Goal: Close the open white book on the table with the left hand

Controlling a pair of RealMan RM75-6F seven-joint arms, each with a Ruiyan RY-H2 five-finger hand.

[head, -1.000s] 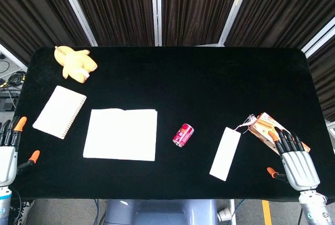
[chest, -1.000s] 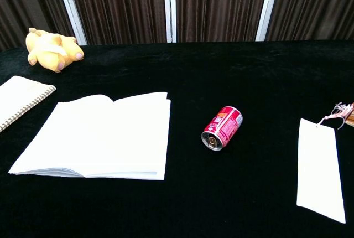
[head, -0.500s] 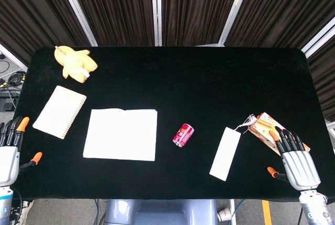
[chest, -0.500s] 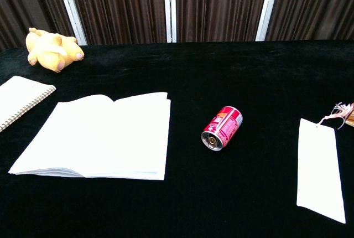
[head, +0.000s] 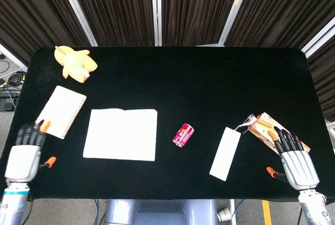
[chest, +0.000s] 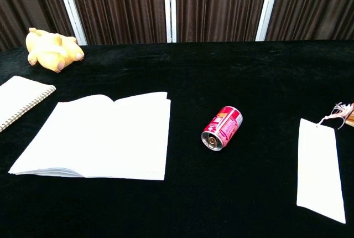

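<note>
Head view: white book (head: 121, 134) seen lying open, left of table (head: 209, 78) centre, long axis across table. Left hand (head: 24, 159) found at book's 8 o'clock, well apart, empty, fingers extended. Right hand (head: 296, 163) likewise empty, much farther off; left judged nearer. Nothing grasped.
</note>
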